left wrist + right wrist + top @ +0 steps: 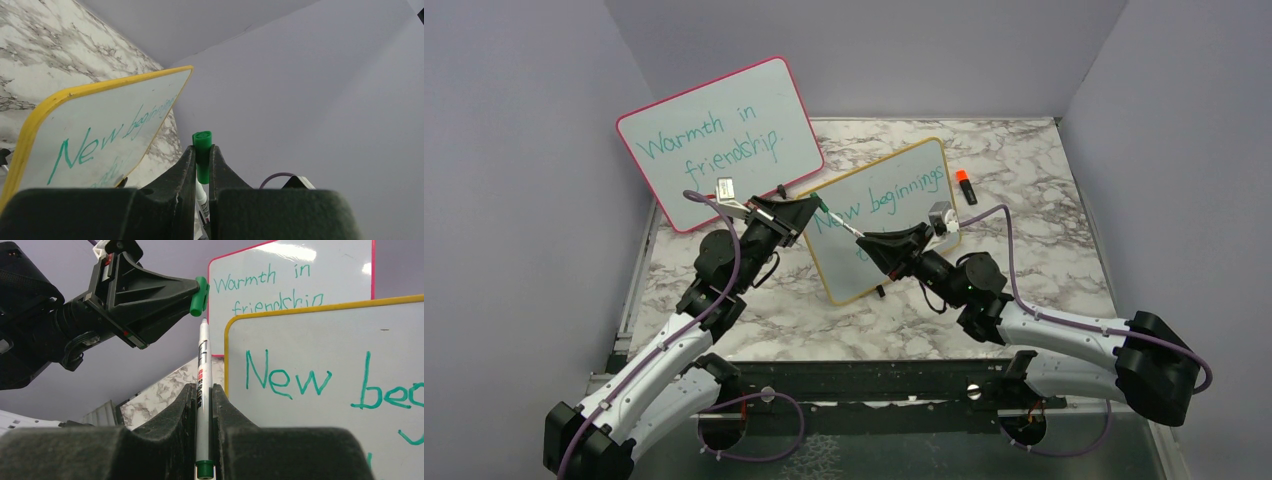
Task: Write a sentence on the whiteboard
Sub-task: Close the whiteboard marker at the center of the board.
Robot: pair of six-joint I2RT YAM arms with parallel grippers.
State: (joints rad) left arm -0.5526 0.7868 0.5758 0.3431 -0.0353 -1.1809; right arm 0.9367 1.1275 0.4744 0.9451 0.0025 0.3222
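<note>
The yellow-framed whiteboard stands tilted at mid-table. It bears the teal sentence, "New beginnings" on top; the second line is mostly hidden behind my right gripper. My left gripper is shut on a green marker cap in front of the board's left edge. My right gripper is shut on the white marker, whose tip points up at the cap. The tip lies right at the cap's mouth; I cannot tell whether it is inside. The board shows "New beg" in the right wrist view.
A larger pink-framed whiteboard reading "Warmth in friendship" leans at the back left. A black marker with an orange cap lies on the marble tabletop right of the yellow board. Grey walls close in the back and both sides.
</note>
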